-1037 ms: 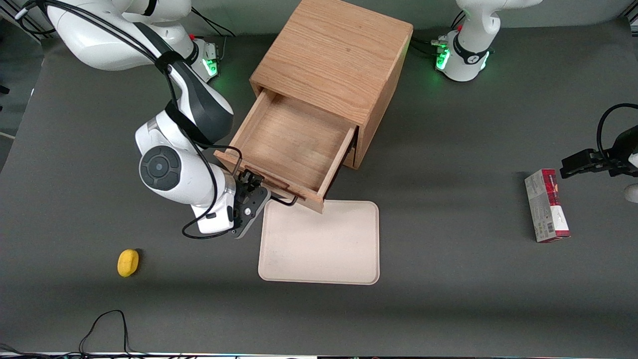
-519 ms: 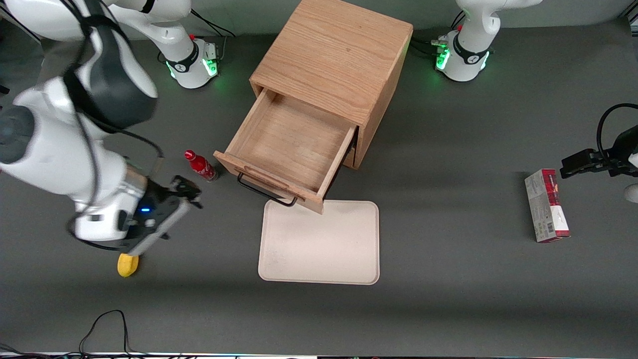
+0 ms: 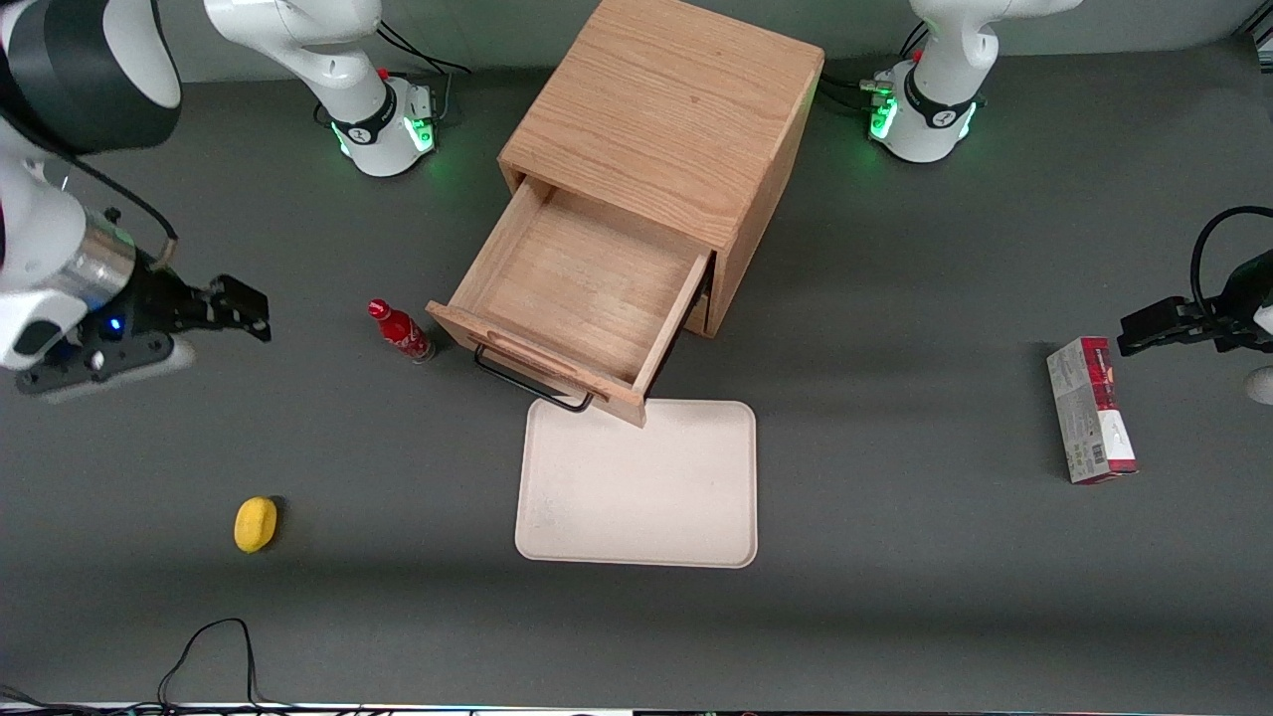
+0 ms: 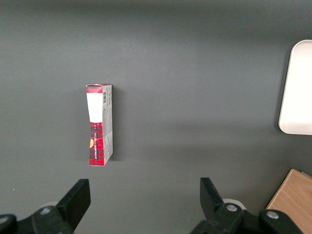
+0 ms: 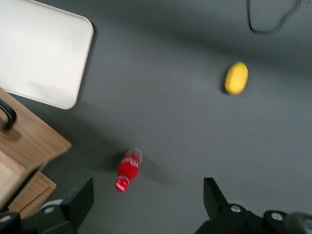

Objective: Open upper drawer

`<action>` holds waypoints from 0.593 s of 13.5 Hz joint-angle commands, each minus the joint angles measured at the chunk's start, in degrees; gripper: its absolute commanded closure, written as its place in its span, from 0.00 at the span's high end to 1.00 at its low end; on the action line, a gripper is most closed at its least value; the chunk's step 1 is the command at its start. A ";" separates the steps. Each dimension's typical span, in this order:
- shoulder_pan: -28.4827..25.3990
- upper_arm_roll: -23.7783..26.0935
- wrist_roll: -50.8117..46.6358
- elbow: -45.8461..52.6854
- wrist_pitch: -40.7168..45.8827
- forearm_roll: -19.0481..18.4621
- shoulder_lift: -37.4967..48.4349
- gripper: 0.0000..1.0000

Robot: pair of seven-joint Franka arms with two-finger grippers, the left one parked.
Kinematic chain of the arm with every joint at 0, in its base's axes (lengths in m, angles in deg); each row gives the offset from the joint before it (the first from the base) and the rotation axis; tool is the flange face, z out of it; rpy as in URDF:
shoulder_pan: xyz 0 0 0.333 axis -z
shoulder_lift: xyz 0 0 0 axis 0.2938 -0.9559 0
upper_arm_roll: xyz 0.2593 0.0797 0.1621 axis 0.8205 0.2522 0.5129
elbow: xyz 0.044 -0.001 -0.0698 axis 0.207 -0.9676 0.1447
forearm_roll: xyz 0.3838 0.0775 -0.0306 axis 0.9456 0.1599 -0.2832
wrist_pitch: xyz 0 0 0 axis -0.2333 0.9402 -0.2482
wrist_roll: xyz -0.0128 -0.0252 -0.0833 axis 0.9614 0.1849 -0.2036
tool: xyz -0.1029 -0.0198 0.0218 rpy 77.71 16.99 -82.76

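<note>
The oak cabinet (image 3: pixel 676 109) stands at the back middle of the table. Its upper drawer (image 3: pixel 587 288) is pulled far out and its light-wood inside is empty. The long black wire handle (image 3: pixel 532 383) runs across its front, just above the tray's edge. The drawer front (image 5: pixel 29 141) and one end of the handle (image 5: pixel 7 114) also show in the right wrist view. My gripper (image 3: pixel 239 306) is open and empty. It is raised over the table toward the working arm's end, well apart from the drawer. In the right wrist view the gripper (image 5: pixel 148 195) hangs over bare table near the bottle.
A small red bottle (image 3: pixel 400 330) stands beside the drawer's front corner, between it and my gripper, and shows in the right wrist view (image 5: pixel 127 169). A cream tray (image 3: pixel 636 482) lies in front of the drawer. A yellow fruit (image 3: pixel 256 523) and a red-white box (image 3: pixel 1090 410) lie on the table.
My gripper was at the drawer's handle a second ago. It has let go and swung away toward the working arm's end. The drawer has stayed pulled out, and the red bottle is uncovered.
</note>
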 commanded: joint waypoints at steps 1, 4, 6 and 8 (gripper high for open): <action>-0.39 -1.93 -4.77 -17.10 -4.73 1.25 15.23 1.00; -0.65 -4.83 -5.06 -17.56 -2.62 1.34 16.67 1.00; -0.74 -5.27 -5.41 -17.47 -2.53 1.43 16.49 1.00; -0.91 -5.27 -5.76 -17.38 -2.44 2.04 16.41 1.00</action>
